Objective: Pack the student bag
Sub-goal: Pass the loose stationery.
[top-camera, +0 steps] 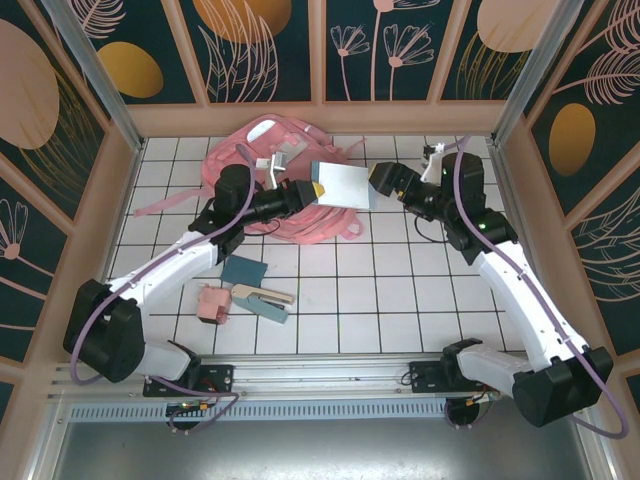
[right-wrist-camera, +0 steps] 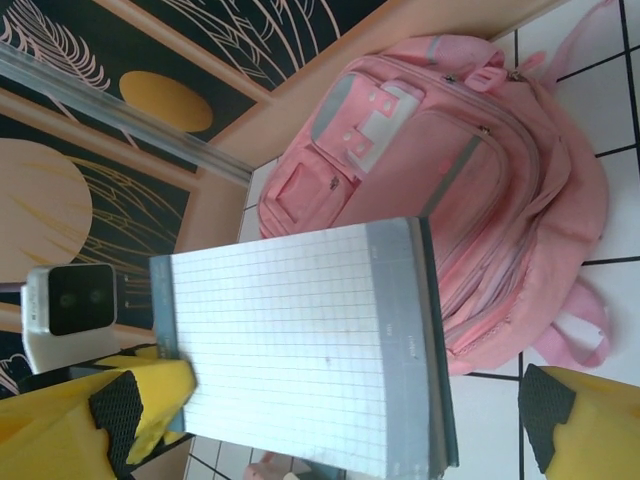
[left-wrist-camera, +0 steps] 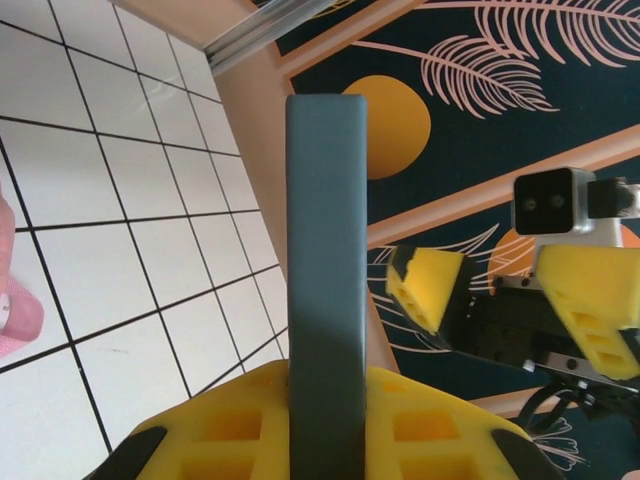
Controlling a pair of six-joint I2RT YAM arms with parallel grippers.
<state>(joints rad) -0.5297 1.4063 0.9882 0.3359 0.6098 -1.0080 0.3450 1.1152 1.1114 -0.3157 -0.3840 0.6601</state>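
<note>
Top external view, at centre: gripping a grid-ruled notepad (top-camera: 342, 186) by one edge in the left gripper (top-camera: 312, 190), jaws clamped tight on it, held clear of the white tiled table (top-camera: 400, 300). Just at 3 o'clock of the pad, facing it with the right gripper (top-camera: 380, 180), jaws spread wide, holding nothing. Lying at 12 o'clock on the tiles, partly behind the raised pad: the student bag (top-camera: 225, 160), pink straps splayed. At 7 o'clock, beside the left arm, resting on the tiles: a small pink item (top-camera: 211, 305), a teal booklet (top-camera: 244, 270), a teal-and-tan piece (top-camera: 265, 298). From the left wrist, seen edge-on and upright between yellow fingers (left-wrist-camera: 220, 430): the same pad. From the right wrist, showing its squared page against the bag.
</note>
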